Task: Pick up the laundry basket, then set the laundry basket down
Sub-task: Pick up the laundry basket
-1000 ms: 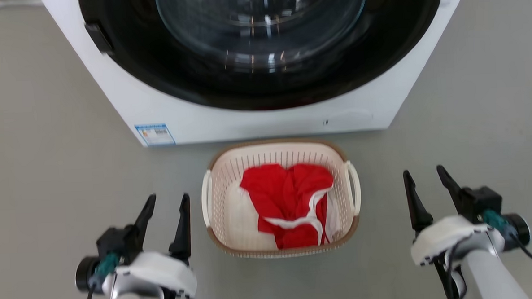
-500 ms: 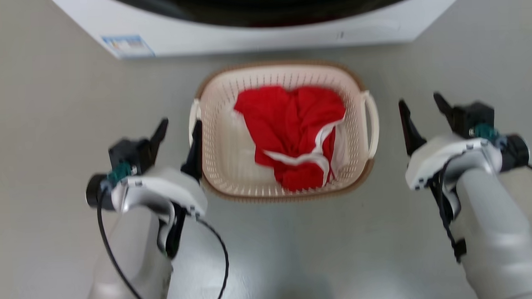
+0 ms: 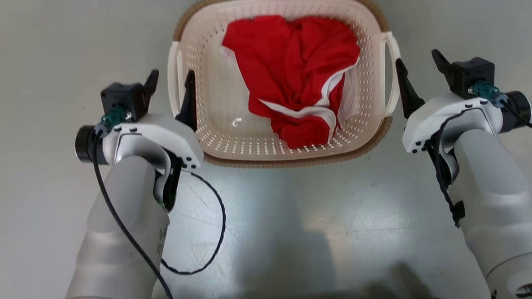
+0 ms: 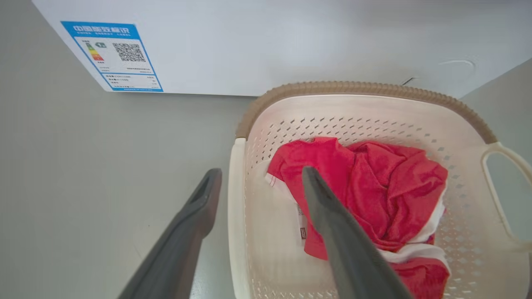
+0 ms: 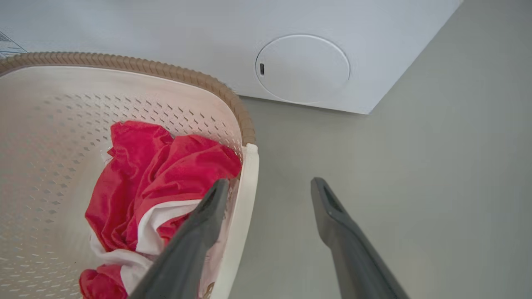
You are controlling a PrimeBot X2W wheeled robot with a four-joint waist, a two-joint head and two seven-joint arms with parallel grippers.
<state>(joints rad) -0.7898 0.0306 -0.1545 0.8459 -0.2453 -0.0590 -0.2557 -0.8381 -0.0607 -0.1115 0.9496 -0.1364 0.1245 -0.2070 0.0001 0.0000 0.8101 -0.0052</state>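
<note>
Within the last second both arms have closed in on the laundry basket (image 3: 220,124), from well wide of it to its two sides. The head camera has dipped too, so the basket's rise in that view is no move of its own. It sits on the grey floor (image 3: 295,211), red garment (image 3: 298,58) inside, with the washing machine (image 4: 291,41) just beyond its far rim. The left gripper (image 3: 172,75), fully spread, straddles the basket's left loop handle (image 3: 174,86). The right gripper (image 3: 416,57), equally wide, appears to straddle the right loop handle (image 3: 390,72). Neither holds anything; closing and lifting likely come next.
</note>
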